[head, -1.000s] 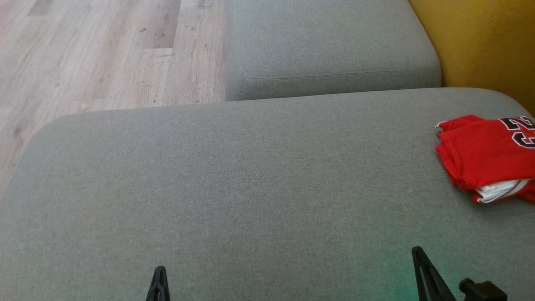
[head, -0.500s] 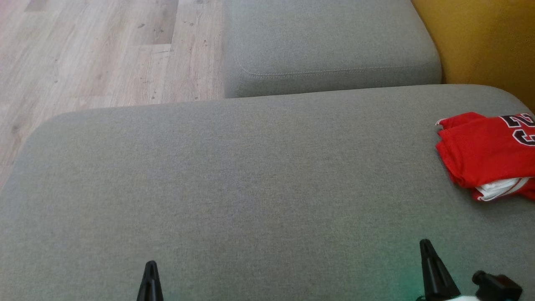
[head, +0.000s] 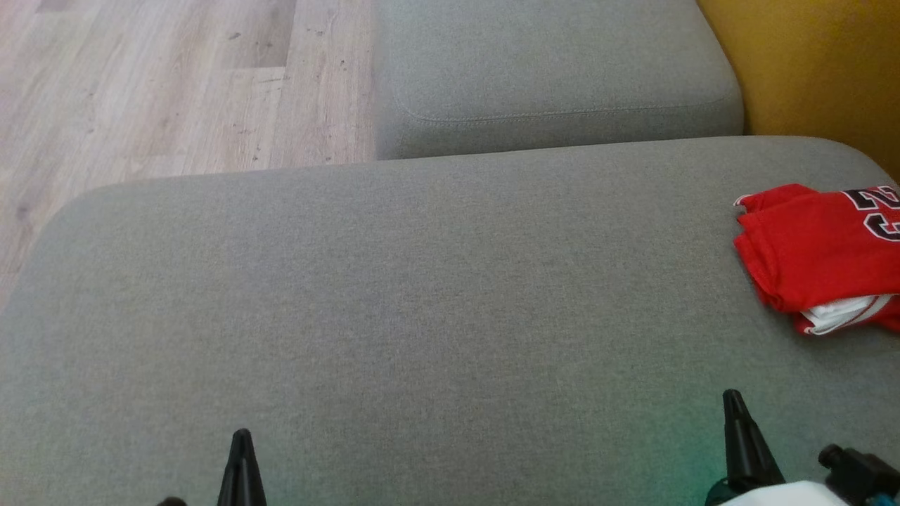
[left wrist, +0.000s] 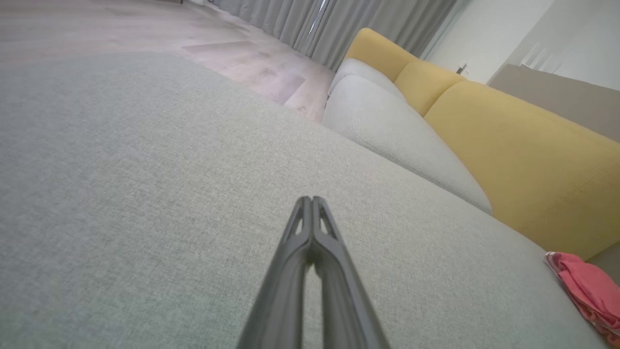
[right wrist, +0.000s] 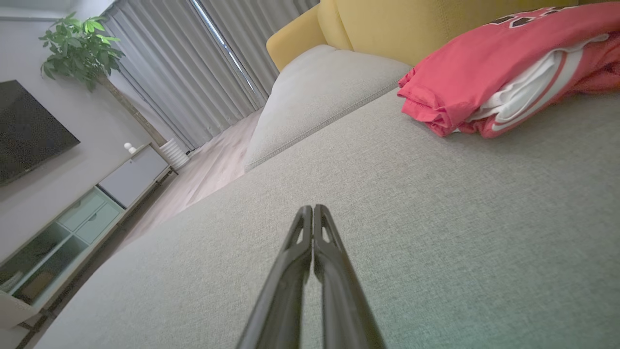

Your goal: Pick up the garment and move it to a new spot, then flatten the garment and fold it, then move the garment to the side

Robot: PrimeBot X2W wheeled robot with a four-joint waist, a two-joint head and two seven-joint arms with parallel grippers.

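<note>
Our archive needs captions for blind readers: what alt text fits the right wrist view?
A folded red garment with white trim lies on a grey sofa seat at the upper right, apart from the right end effector, whose dark fingers are shut together at bottom centre. Behind are a yellow backrest, grey curtains and a plant.

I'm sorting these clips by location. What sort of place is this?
Probably a home living room: a grey fabric sofa seat with yellow back cushions, a dark wall-mounted television, and a leafy green plant beside grey curtains.

Matt woven-cloth cushion [head: 422, 316]; smooth red cloth garment [head: 808, 253].
</note>
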